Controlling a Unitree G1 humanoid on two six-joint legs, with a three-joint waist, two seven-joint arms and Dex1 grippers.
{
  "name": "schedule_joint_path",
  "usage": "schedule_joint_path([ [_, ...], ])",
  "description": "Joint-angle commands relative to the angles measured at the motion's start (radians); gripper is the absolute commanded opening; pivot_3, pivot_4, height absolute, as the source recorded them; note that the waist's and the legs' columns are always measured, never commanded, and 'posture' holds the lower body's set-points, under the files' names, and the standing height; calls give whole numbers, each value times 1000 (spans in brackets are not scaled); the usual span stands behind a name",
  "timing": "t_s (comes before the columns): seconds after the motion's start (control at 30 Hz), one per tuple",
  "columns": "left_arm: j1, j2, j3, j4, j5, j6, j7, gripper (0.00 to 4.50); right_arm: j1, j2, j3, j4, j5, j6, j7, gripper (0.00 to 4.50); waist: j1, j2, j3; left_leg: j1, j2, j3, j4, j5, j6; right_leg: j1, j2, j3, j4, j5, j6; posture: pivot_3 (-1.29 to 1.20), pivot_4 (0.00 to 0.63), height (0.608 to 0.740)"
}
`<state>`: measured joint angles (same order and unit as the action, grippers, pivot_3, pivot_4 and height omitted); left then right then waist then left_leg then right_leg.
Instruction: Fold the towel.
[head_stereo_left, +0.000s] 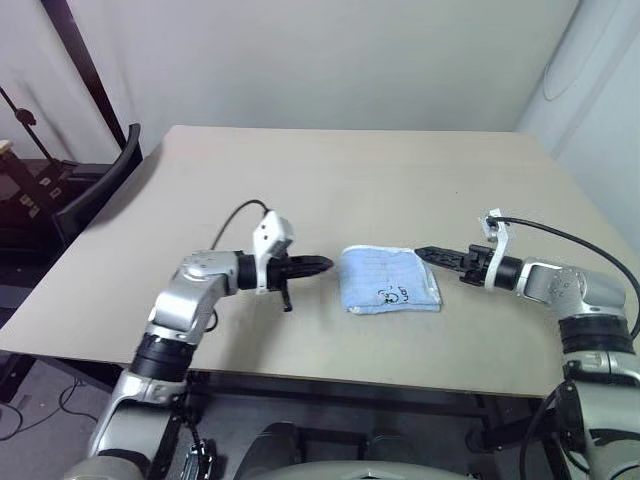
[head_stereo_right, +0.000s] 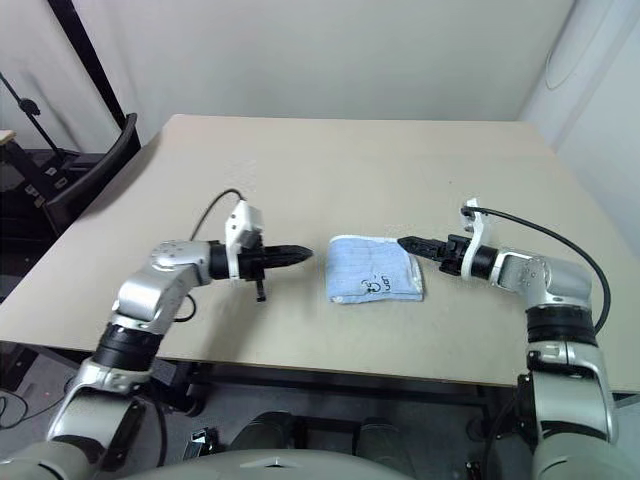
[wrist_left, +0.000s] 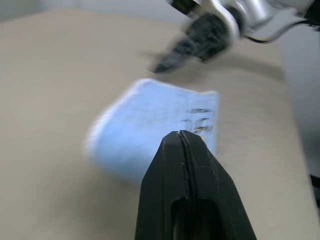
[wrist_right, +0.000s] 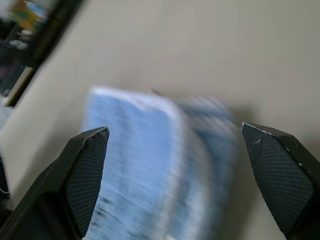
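A: The towel (head_stereo_left: 390, 280), a light blue terry cloth with white stitched edging, lies as a compact folded rectangle near the front edge of the table (head_stereo_left: 330, 175), midway between its side edges. Which step does this show?

B: Judged from the layers, the folding looks essentially complete. The left gripper (head_stereo_left: 322, 265) is clenched on nothing, just beside the towel's left edge; the right gripper (wrist_right: 175, 175) stands released, fingers spread at its right edge. Any next move calls only for squaring the soft, pliant stack.
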<state>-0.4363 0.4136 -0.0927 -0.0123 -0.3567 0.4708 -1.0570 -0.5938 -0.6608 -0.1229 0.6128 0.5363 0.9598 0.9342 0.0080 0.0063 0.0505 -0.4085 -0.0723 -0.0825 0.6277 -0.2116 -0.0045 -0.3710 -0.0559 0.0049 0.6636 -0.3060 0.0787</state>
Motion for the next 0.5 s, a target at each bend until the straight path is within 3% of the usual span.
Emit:
schedule_joint_path([
  [0.03, 11, 14, 40, -60, -45, 38, 33, 0, -47, -25, 50, 44, -44, 13, 60, 4486, 1, 0, 0, 0, 0, 0, 0, 0, 0, 0, 0, 0, 0, 0, 0, 0, 0, 740],
  [0.27, 28, 26, 41, -81, -72, 62, 72, 0, -64, 5, 116, 63, -61, 79, 165, 4486, -1, 0, 0, 0, 0, 0, 0, 0, 0, -1, 0, 0, 0, 0, 0, 0, 0, 740],
  [0.5, 33, 26, 29, -70, -65, 52, 79, 0, -58, 53, 149, 46, -62, 144, 173, 4486, -23, 0, 0, 0, 0, 0, -1, 0, 0, -1, 0, 0, 0, 0, 0, 0, 0, 740],
])
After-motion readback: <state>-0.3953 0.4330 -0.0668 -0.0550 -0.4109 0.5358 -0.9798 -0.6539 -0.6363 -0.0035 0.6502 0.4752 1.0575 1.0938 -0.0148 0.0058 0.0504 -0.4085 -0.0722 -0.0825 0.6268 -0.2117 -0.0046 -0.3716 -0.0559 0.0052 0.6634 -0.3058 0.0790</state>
